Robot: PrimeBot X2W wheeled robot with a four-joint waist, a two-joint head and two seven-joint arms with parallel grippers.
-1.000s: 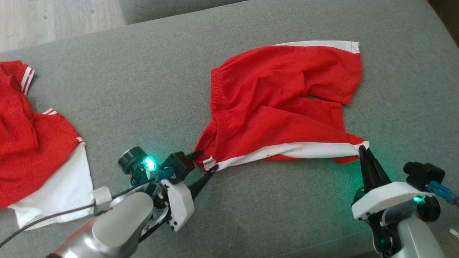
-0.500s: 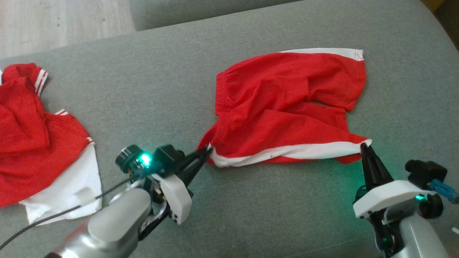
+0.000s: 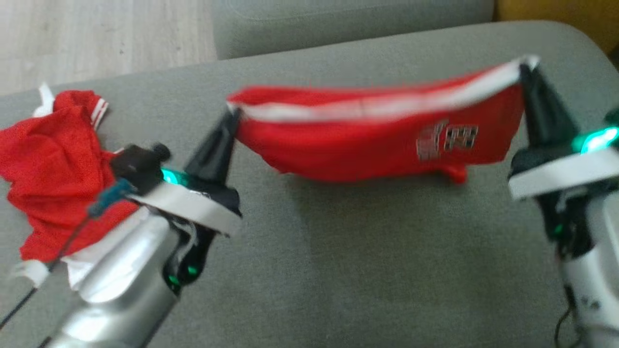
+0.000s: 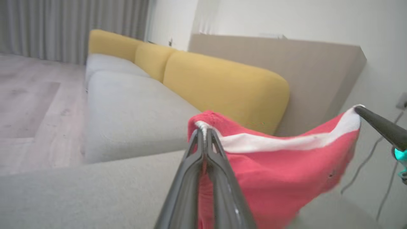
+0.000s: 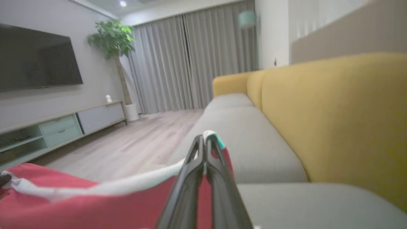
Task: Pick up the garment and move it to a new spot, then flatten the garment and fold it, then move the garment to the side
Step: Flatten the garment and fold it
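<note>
**A:** Where are the shorts (image 3: 367, 150) just now?

**B:** Strung between my two arms, above the grey sofa seat (image 3: 338, 270). My left fingers (image 3: 229, 123) are pressed together on the white stripe at one end. My right fingers (image 3: 528, 79) are pressed together on the same stripe at the other end, and the red cloth sags between them (my head picture is blurred, so I cannot tell if the lowest fold touches the seat).

**A:** What does the head camera add?

**B:** A pale printed number (image 3: 447, 140) on the cloth near my right end. There is also a second red-and-white garment (image 3: 53, 159) heaped on the seat past my left arm, well apart from the shorts, with wooden floor (image 3: 96, 38) beyond.

**A:** And the wrists?

**B:** The pinch itself, close up, with cloth nipped at each pair of tips. The left wrist looks across to my right fingers in the white corner, with yellow back cushions (image 4: 222, 86) behind. The right wrist takes in a dark television (image 5: 35, 60), a potted plant (image 5: 111, 35) and grey curtains (image 5: 190, 60).
</note>
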